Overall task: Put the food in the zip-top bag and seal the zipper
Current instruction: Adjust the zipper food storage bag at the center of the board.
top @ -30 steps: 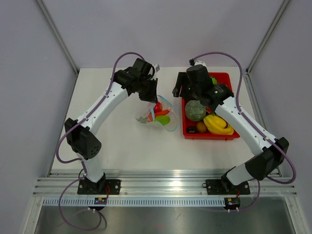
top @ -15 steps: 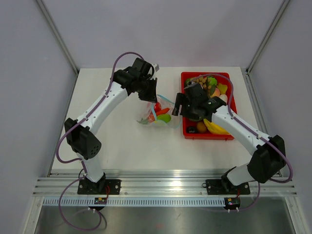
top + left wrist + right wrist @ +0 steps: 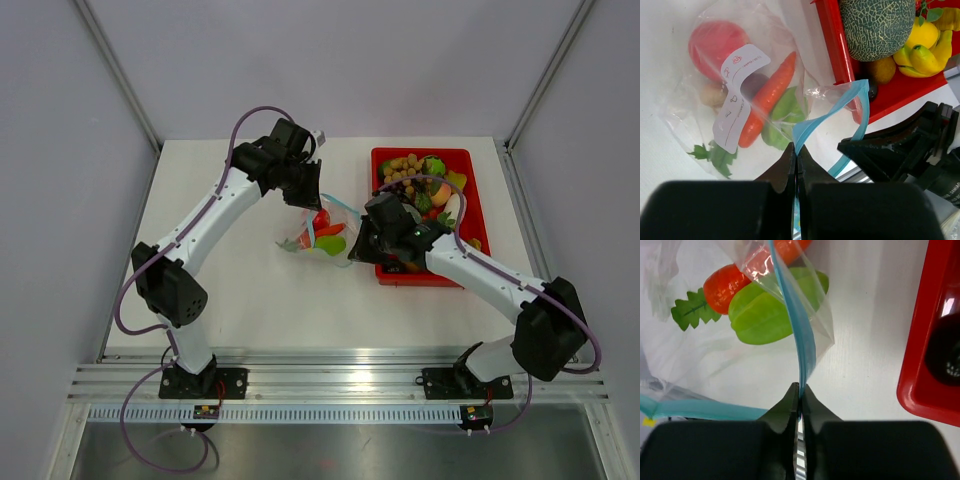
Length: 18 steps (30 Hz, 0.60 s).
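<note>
The clear zip-top bag (image 3: 322, 236) lies on the white table left of the tray, its mouth held apart. Inside it lie a red round fruit (image 3: 715, 42), a carrot (image 3: 767, 100), a green star fruit (image 3: 770, 310) and leafy greens (image 3: 715, 155). My left gripper (image 3: 796, 150) is shut on the teal zipper (image 3: 825, 117) at the bag's far edge. On the near right edge, my right gripper (image 3: 800, 388) pinches the same strip (image 3: 797, 335) shut. In the top view the left gripper (image 3: 310, 197) and right gripper (image 3: 356, 250) flank the mouth.
The red tray (image 3: 420, 152) stands right of the bag and holds more food: a green melon (image 3: 877, 25), yellow bananas (image 3: 925, 52) and yellow-brown grapes (image 3: 400, 166). Its left wall (image 3: 930, 365) is close beside my right gripper. Metal frame posts rise at the table's back corners.
My right arm has swung from over the tray down to the left, to the bag's mouth, and its jaws have shut on the zipper strip. The left arm has held still.
</note>
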Available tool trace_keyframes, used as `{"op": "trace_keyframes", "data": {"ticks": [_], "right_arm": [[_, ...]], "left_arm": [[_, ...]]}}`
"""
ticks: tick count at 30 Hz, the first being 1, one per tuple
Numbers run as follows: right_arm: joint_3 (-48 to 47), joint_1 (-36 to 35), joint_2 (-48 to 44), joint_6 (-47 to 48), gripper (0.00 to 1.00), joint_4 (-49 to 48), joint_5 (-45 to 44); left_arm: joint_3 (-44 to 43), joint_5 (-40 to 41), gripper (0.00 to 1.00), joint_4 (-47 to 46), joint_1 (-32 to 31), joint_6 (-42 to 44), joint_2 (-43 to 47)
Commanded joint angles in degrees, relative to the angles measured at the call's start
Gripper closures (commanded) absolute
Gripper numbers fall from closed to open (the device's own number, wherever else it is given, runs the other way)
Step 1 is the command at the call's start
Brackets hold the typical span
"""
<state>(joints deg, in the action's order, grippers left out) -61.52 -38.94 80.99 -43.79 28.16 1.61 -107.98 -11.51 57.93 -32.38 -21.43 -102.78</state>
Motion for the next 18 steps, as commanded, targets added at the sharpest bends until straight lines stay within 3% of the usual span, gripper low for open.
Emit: {"op": "trace_keyframes", "data": {"ticks": [1, 3, 4, 8, 13, 18], "right_arm": [[-7.08, -0.35, 1.89, -0.08, 0.94, -2.07, -1.25], [-13.33, -0.35, 3.82, 4.56, 1.00, 3.00, -5.54], [-20.50, -0.35, 4.52, 6.24, 1.00, 4.60, -6.17], [-33.30, -0.35, 7.77, 11.70, 1.00, 8.75, -4.17], [-30.44, -0.35, 9.80, 12.06, 1.00, 7.79, -2.13], [-24.35, 0.70, 15.94, 11.71, 1.00, 6.55, -6.52]], "left_arm": [[-2.84, 1.04, 1.00, 0.25, 0.56, 0.25, 3.73], [-3.55, 2.71, 1.00, 1.56, 1.88, 1.13, 3.82], [-3.98, 3.50, 1.00, 2.09, 2.75, 1.39, 4.08], [-8.46, 5.44, 1.00, 5.08, 9.25, 2.35, 6.35], [-7.16, 6.50, 1.00, 4.47, 11.02, 2.18, 9.61], [3.91, 5.70, 1.00, -0.01, 11.02, 1.30, 8.75]]}}
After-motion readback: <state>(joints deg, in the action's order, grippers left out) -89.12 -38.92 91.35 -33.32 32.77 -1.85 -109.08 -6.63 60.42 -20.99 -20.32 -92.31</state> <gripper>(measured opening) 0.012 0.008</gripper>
